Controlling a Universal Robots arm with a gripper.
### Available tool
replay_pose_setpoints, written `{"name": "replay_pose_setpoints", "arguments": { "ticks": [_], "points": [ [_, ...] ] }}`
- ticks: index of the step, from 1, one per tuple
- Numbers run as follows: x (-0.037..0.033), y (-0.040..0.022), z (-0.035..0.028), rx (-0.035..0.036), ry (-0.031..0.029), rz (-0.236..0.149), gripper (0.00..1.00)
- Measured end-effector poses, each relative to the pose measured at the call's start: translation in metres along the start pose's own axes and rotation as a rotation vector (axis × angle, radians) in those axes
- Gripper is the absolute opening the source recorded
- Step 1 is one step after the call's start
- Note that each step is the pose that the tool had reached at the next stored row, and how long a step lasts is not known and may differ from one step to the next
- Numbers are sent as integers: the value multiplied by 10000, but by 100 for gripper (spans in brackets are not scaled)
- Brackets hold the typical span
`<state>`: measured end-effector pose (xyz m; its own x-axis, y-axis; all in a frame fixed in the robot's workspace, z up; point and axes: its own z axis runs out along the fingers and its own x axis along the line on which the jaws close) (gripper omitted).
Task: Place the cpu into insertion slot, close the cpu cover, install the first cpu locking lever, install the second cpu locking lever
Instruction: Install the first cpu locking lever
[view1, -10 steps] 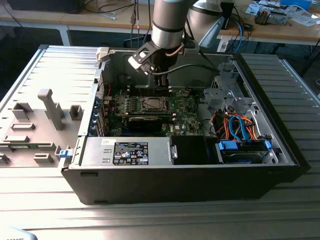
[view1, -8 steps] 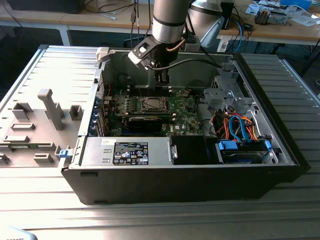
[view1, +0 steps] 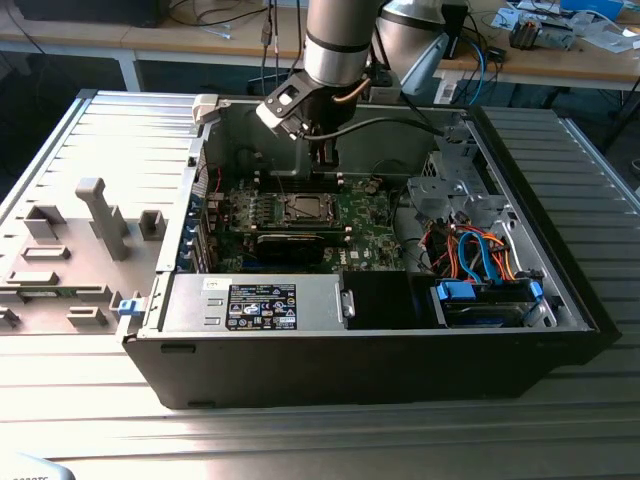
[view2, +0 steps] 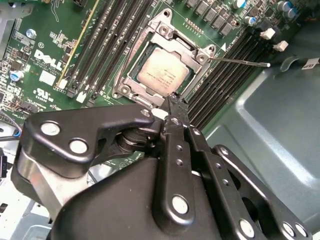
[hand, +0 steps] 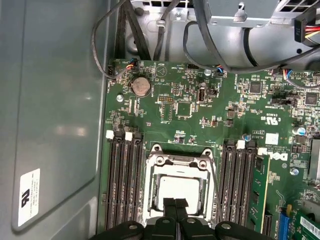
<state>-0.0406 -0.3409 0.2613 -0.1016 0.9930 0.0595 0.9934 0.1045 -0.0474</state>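
Ribbed table (view1: 330, 440) | exterior view: case (view1: 350, 370) | second wrist view: cpu (view2: 162, 72) seated

The arm (view1: 338, 25) is a silver-grey cylinder with a dark band; a black cable (view1: 390, 122) loops off its wrist. The tool (view2: 173, 100) is matte black linkage studded with round silver screws (view2: 179, 204).

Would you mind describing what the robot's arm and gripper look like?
The arm is a silver-grey cylinder with a black band near the wrist. The gripper is matte black, built of flat linkage bars joined by round silver pins. A dark cable loops out from the wrist.
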Motion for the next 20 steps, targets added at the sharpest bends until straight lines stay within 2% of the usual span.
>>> {"name": "replay_pose_setpoints", "arguments": {
  "ticks": [5, 6, 8, 20],
  "points": [
    [0, 1, 1, 58, -45, -987, 11],
    [0, 1, 1, 80, -62, -1343, 11],
    [0, 1, 1, 99, -78, -1668, 11],
    [0, 1, 1, 142, -112, -2393, 11]
  ]
}}
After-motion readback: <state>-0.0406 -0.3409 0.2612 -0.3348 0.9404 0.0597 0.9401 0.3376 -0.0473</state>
